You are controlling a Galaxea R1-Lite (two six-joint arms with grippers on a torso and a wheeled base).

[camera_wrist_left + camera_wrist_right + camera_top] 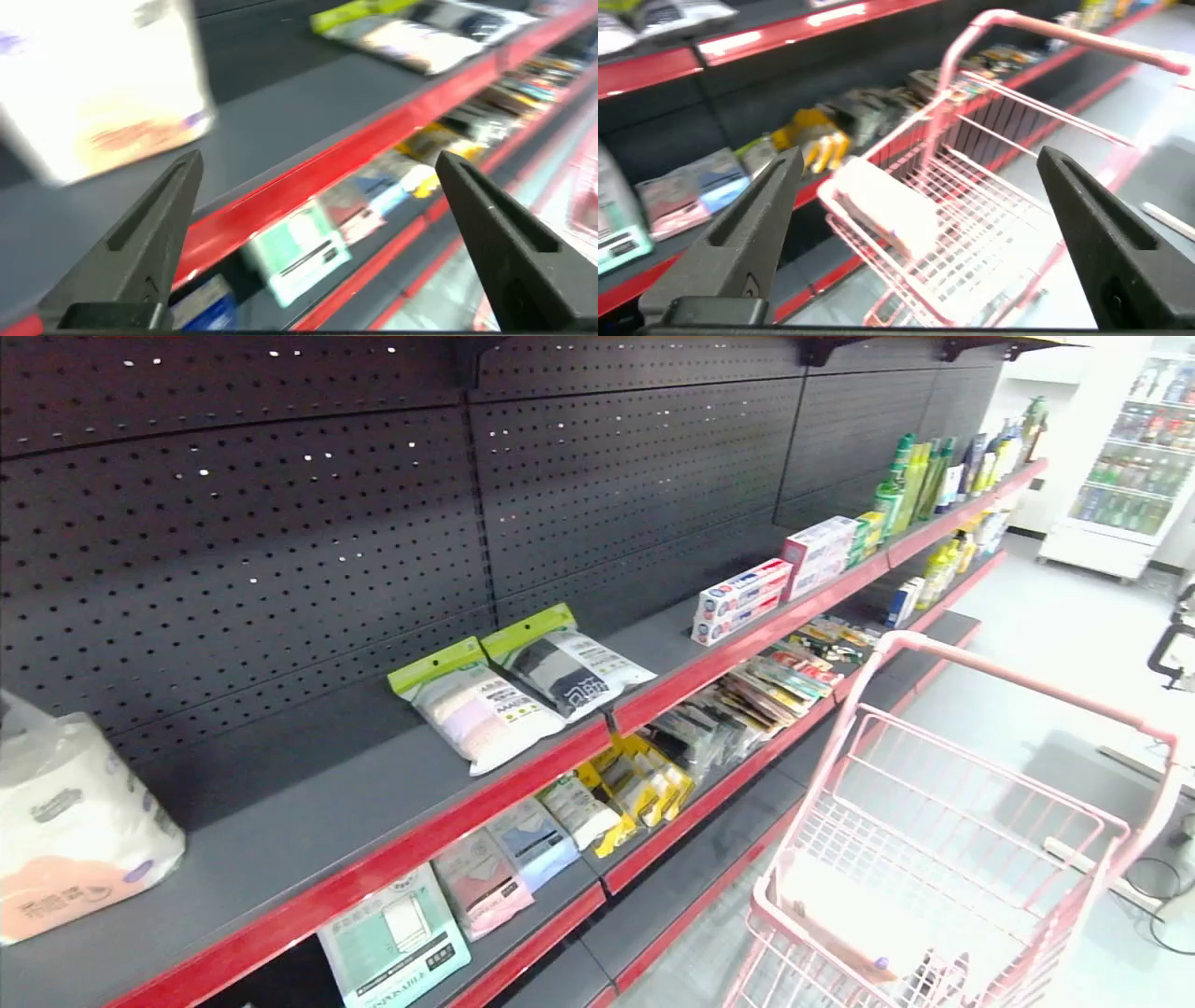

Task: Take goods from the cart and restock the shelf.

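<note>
A pink wire cart (943, 821) stands at the lower right, with a white pack (840, 919) lying in its basket; the same pack (882, 207) shows in the right wrist view. A white tissue-roll pack (70, 826) sits on the grey shelf board (308, 812) at the far left, and it appears as a white pack (98, 84) in the left wrist view. My left gripper (318, 215) is open with nothing between its fingers, above the shelf's red edge. My right gripper (920, 224) is open facing the cart (990, 187), holding nothing.
Two green-topped bags (518, 686) lie mid-shelf, boxes (775, 579) and bottles (934, 476) farther right. The lower shelf (597, 784) holds flat packs and other packaged goods. A drinks fridge (1120, 457) stands at the back right. Open floor lies beyond the cart.
</note>
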